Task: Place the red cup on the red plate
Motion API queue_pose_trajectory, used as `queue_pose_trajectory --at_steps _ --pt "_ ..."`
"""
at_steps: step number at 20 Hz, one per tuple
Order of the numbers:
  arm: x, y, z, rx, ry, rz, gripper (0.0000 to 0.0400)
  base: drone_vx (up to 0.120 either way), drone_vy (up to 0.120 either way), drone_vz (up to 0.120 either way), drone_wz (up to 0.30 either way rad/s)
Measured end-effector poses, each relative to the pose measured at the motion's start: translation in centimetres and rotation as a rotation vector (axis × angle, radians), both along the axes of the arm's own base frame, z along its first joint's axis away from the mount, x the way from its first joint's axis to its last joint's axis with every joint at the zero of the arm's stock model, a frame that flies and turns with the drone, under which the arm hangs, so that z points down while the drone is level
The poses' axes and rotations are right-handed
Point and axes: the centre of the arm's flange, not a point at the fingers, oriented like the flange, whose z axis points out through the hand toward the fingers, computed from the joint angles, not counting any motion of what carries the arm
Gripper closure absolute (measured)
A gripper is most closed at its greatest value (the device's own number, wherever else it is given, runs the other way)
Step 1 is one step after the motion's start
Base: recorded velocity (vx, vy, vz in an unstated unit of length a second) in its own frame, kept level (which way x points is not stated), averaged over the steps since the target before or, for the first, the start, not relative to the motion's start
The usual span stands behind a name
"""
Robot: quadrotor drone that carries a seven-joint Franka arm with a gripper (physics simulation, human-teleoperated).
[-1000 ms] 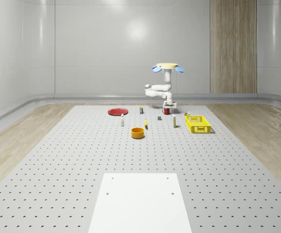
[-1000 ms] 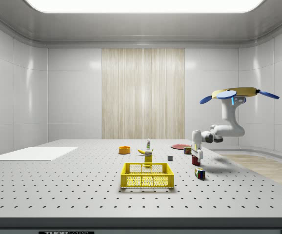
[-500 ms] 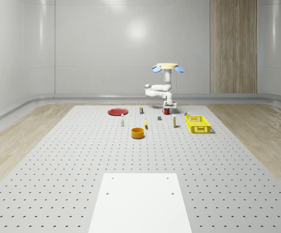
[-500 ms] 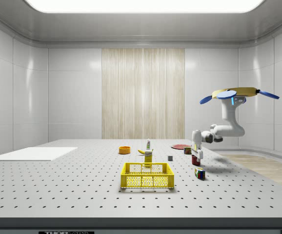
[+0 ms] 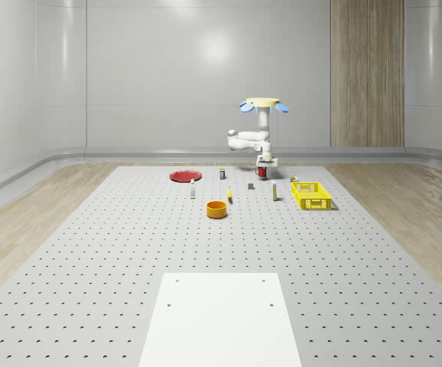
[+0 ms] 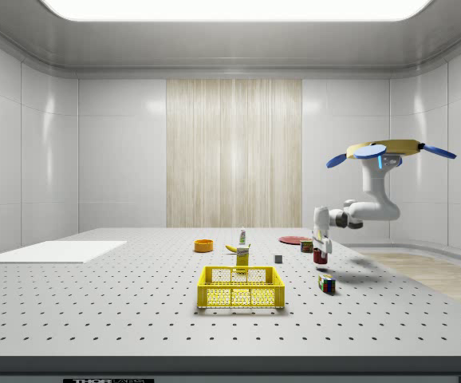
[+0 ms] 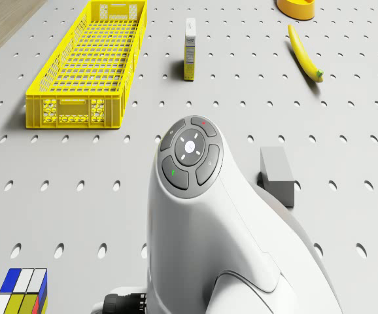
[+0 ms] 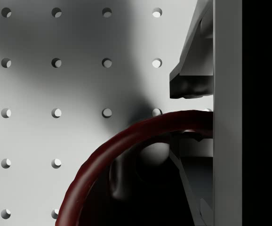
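Perforated table (image 5: pixel 91 260) below, gripper (image 6: pixel 320 252) grips red cup (image 6: pixel 319 255).

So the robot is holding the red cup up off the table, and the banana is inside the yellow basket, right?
Not quite. The drone view shows the banana lying on the table, outside the yellow basket. The end effector does hold the red cup off the table.

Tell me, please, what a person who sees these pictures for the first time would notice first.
First, the drone hovering above the far part of the perforated table, its white arm bent downward. Next, the red cup at the gripper, lifted clear of the table, with a finger on its rim. Then the bright yellow crate at the whole-scene view's right, and the red plate farther left.
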Motion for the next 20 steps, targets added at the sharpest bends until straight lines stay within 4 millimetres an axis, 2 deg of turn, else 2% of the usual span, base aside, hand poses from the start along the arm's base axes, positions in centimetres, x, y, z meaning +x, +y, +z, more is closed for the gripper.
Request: queue_pose_trajectory --at_steps 10,15,20 --pt "0.0 0.0 -0.95 0.001 0.0 -0.022 0.03 0.12 -0.12 0.12 0.0" --pt "0.0 0.0 -1.03 0.001 0.0 -0.034 0.03 0.0 -0.12 0.0 0.0" --pt "0.0 0.0 -1.05 0.001 0.0 -0.039 0.03 0.0 -0.12 0.12 0.0"
